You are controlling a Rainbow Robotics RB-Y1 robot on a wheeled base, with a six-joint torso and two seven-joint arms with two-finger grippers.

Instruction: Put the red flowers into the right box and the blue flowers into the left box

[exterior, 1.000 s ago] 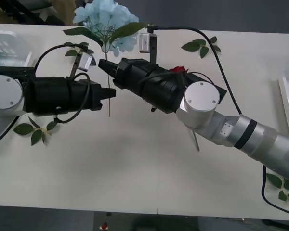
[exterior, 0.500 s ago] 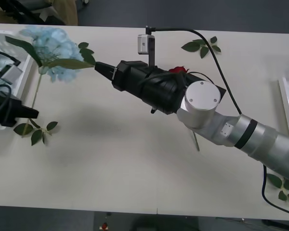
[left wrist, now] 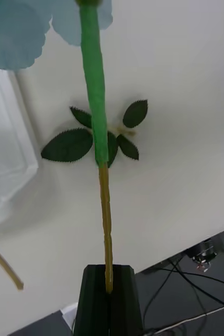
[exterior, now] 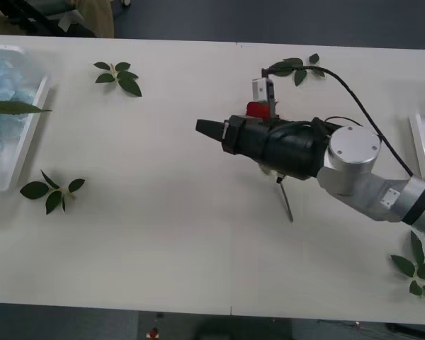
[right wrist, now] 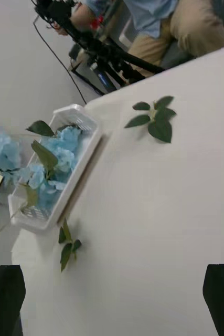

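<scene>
While stem-clamped, left gripper [left wrist: 107, 294] offstage frontally

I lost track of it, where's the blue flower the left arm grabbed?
The blue flower hangs by its stem from the shut left gripper, beside the left box at the table's left end.

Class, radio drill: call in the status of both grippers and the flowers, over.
Left gripper shut on blue flower stem, beside the left box. Right gripper open, empty, mid-table; red flower behind it. Loose leaf sprigs on table, path clear.

Loose green leaf sprigs [exterior: 118, 74] lie scattered on the white table [exterior: 163, 248].
</scene>
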